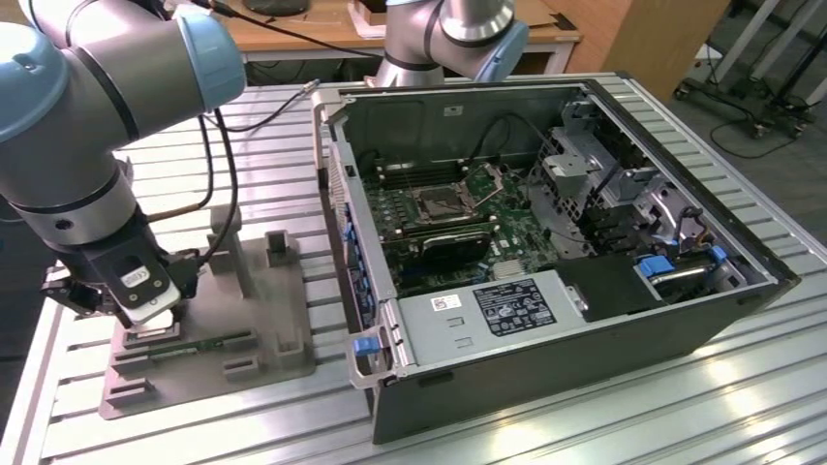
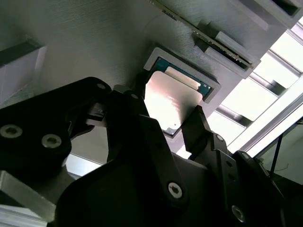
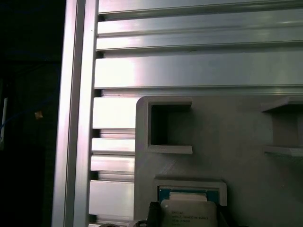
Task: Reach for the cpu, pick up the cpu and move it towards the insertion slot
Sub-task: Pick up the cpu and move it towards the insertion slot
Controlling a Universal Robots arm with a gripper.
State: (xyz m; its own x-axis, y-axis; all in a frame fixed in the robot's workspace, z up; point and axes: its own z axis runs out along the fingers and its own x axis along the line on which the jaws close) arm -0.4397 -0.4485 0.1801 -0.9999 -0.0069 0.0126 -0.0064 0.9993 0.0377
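2 fingers [image 2: 199,125] of gripper [image 2: 168,113] spread astride cpu [image 2: 173,92], not clearly touching; cpu lies flat in recess of grey fixture [image 1: 265,320], prob. so edges are reachable; insertion slot [image 1: 436,201] well apart, inside PC case [image 1: 543,363].

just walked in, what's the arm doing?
The arm is down over the grey fixture at the exterior view's left, beside the open computer case. In the second wrist view its gripper is right at the cpu, which lies flat in its recess in the fixture, not lifted. The insertion slot is on the board inside the case, well away from the gripper.
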